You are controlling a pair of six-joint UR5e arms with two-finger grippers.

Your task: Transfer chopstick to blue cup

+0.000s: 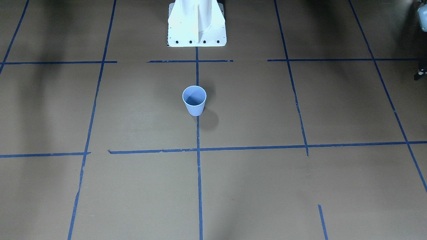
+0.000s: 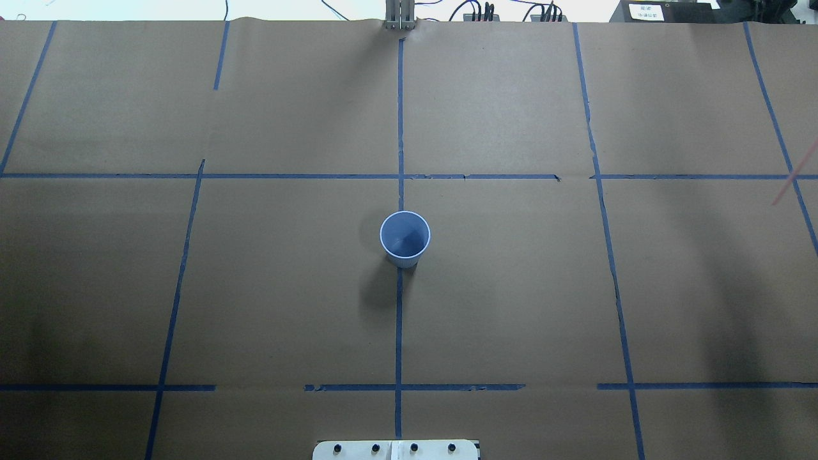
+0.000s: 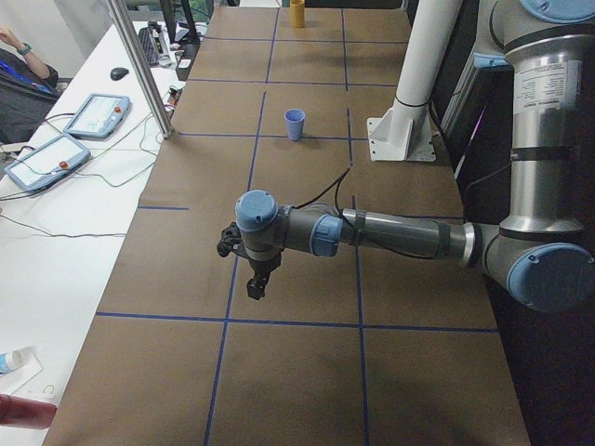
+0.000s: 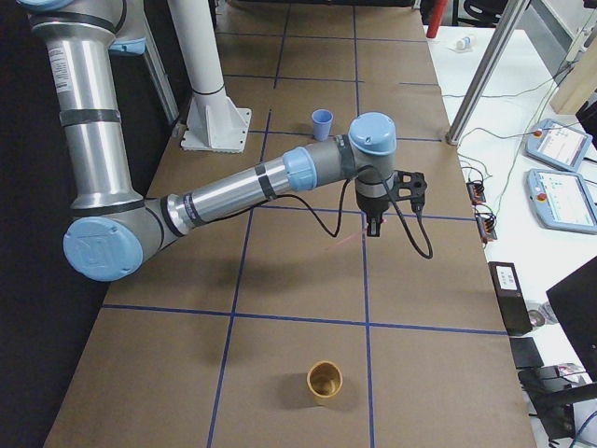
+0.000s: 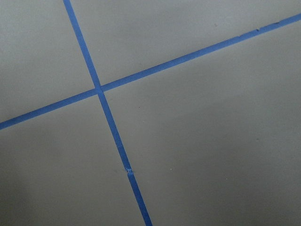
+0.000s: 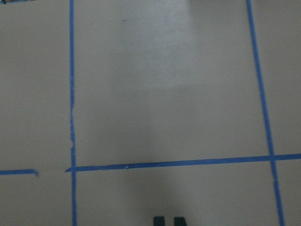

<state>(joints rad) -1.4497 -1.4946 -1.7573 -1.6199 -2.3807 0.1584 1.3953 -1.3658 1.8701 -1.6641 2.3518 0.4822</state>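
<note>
One tan cup [image 4: 325,381], one blue cup [image 1: 194,100] sit apart; one chopstick [image 2: 785,188] is in my right gripper.

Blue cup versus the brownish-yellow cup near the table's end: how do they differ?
The blue cup is pale blue, the brownish-yellow cup tan-orange. The blue cup stands mid-table on a tape line; the brownish-yellow cup stands inside a taped square near the end of the table. Both are upright, mouths up.

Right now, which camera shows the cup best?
Front-facing: the cup is central, showing rim, ribbed wall and empty inside. Overhead shows mostly rim and inside; side views show it small; wrist cameras miss it.
</note>
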